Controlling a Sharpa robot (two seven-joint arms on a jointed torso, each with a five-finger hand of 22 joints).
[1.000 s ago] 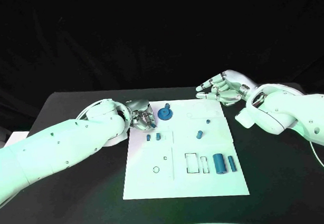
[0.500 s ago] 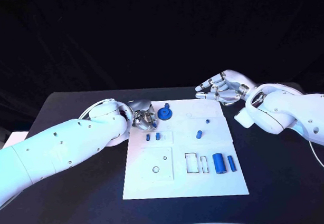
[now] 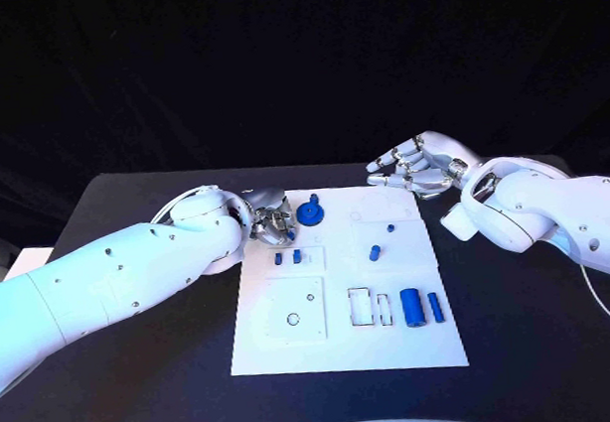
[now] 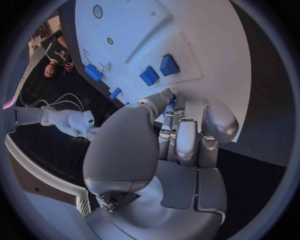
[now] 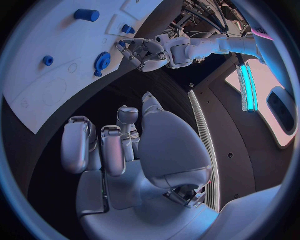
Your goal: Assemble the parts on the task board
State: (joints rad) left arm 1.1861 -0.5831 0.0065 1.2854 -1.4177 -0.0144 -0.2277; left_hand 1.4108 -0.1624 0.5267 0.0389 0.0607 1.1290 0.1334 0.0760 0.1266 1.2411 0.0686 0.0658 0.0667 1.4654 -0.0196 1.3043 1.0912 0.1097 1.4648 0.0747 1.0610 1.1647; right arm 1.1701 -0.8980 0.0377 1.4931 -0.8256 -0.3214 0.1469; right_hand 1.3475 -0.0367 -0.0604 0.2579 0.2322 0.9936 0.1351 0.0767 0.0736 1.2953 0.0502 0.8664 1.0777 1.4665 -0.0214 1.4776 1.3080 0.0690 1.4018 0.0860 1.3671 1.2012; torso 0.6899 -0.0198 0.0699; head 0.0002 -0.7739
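Note:
The white task board point(image 3: 348, 342) lies in the middle of the black table. A blue gear point(image 3: 310, 212) stands near its far left corner. My left hand point(image 3: 266, 224) hovers at that corner with fingers curled in, just beside the gear and holding a small blue piece; the left wrist view shows this hand point(image 4: 181, 135) with a sliver of blue past its fingertips. Two small blue blocks point(image 3: 288, 257) sit close below it. My right hand point(image 3: 414, 170) hangs beyond the far right corner, fingers curled, empty. The right wrist view shows the gear point(image 5: 102, 61) next to the left hand point(image 5: 144, 50).
Two blue cylinders point(image 3: 421, 307) lie side by side at the board's near right, next to outlined slots point(image 3: 361, 306). A small blue peg point(image 3: 390, 228) and another small piece point(image 3: 374, 254) sit mid-right. A small round hole point(image 3: 294, 319) marks the left panel.

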